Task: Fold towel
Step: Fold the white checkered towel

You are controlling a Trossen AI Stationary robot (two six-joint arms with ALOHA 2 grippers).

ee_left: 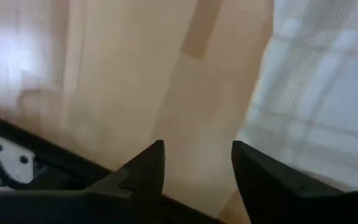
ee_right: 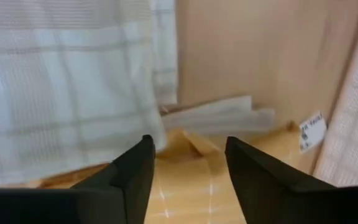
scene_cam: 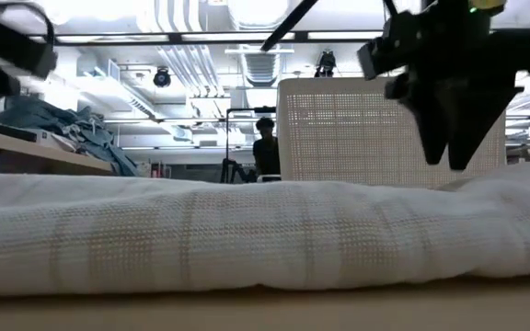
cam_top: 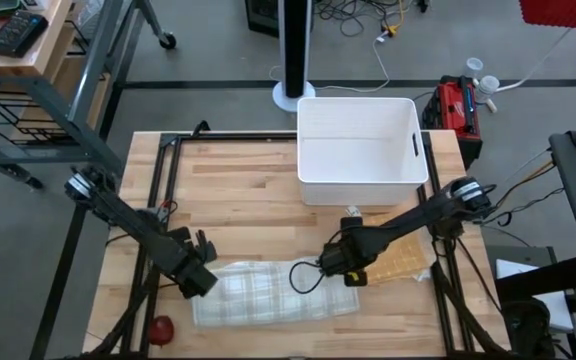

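Observation:
A white towel with faint grey checks [cam_top: 268,292] lies folded into a long band near the table's front edge, flat on the wood. In the low view the towel [scene_cam: 247,239] fills the width. My left gripper [cam_top: 196,280] stands open just off its left end, over bare wood [ee_left: 197,152], the towel [ee_left: 322,93] beside it. My right gripper [cam_top: 348,268] stands open just past the right end [ee_right: 188,146], above the tabletop [scene_cam: 447,158], beside the towel's corner [ee_right: 67,93]. Neither touches the towel.
A white bin [cam_top: 363,150] stands at the back, right of centre. A yellow woven cloth [cam_top: 398,262] with a label [ee_right: 312,130] lies under my right arm. A small red ball [cam_top: 160,328] sits near the front left corner. Black frame rails [cam_top: 158,200] run along the left.

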